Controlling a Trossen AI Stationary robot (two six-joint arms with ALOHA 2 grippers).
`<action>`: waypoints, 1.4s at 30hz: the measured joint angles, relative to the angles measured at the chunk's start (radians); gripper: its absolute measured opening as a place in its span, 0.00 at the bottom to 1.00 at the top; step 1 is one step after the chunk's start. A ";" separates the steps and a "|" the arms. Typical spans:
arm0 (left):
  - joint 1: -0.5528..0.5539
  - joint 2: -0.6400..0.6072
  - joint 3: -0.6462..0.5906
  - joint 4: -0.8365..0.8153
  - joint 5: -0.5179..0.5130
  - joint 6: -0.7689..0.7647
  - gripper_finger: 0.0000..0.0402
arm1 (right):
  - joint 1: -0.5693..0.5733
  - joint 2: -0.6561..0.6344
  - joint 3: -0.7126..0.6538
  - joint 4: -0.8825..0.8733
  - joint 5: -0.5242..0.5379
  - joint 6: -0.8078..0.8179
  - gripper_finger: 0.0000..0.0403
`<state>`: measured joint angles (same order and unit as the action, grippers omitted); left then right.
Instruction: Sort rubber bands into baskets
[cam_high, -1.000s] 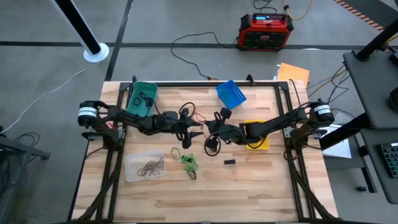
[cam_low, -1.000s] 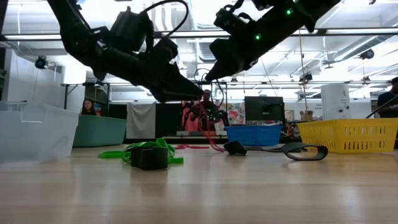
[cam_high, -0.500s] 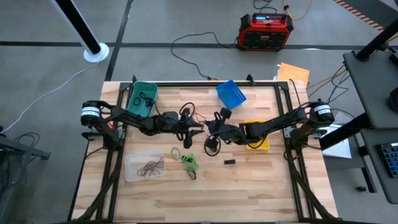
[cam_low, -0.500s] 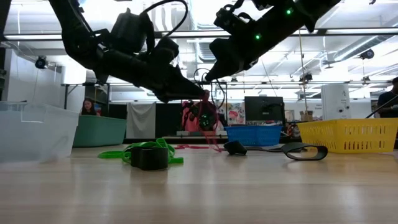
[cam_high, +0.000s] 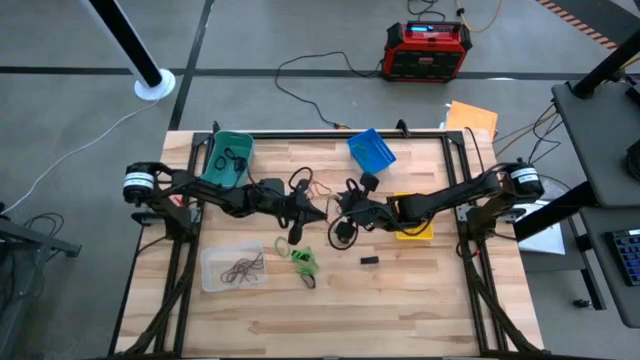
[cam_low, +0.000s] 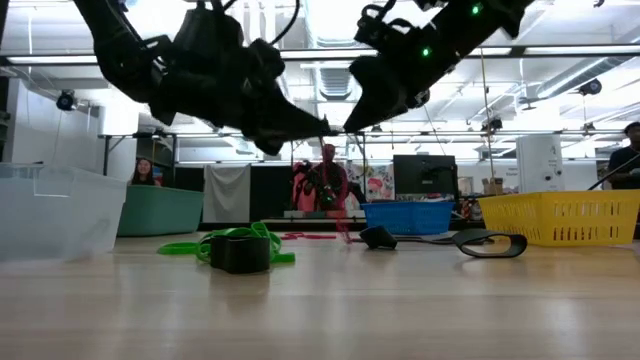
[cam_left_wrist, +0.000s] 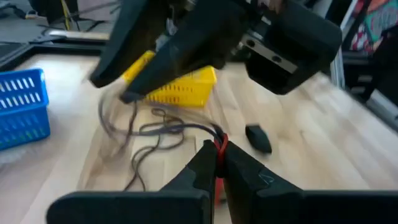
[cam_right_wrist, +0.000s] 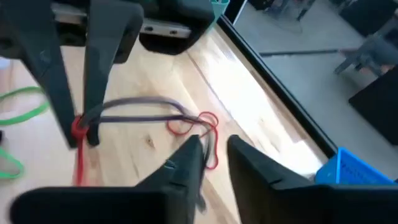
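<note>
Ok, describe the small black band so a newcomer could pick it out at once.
Start at the yellow basket on the table's right side in the high view. Just in front of it, toward the table's middle, the black band lies alone on bare wood. Unlike the other bands nearby, it looks from above like a solid little rectangle, not a loop.

The clear tray (cam_low: 50, 210) is cut off by the low view's edge; band colours inside the clear tray (cam_high: 232, 268) cannot be told.

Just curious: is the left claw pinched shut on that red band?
Shut: the left gripper has its fingers pressed together on a red rubber band.
</note>
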<state>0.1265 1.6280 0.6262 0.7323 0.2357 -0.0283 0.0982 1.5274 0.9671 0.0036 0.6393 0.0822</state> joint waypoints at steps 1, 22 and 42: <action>0.001 -0.012 0.000 -0.004 0.003 -0.016 0.01 | 0.000 -0.008 0.007 -0.026 -0.006 0.007 0.21; 0.001 -0.110 0.001 -0.093 0.115 -0.030 0.01 | 0.041 -0.008 0.012 0.167 -0.263 -0.198 0.39; 0.001 -0.110 0.001 -0.038 0.148 -0.048 0.02 | 0.040 -0.006 0.011 0.215 -0.340 -0.259 0.11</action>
<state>0.1280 1.5181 0.6273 0.6942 0.3840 -0.0765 0.1379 1.5215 0.9783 0.2181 0.2989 -0.1770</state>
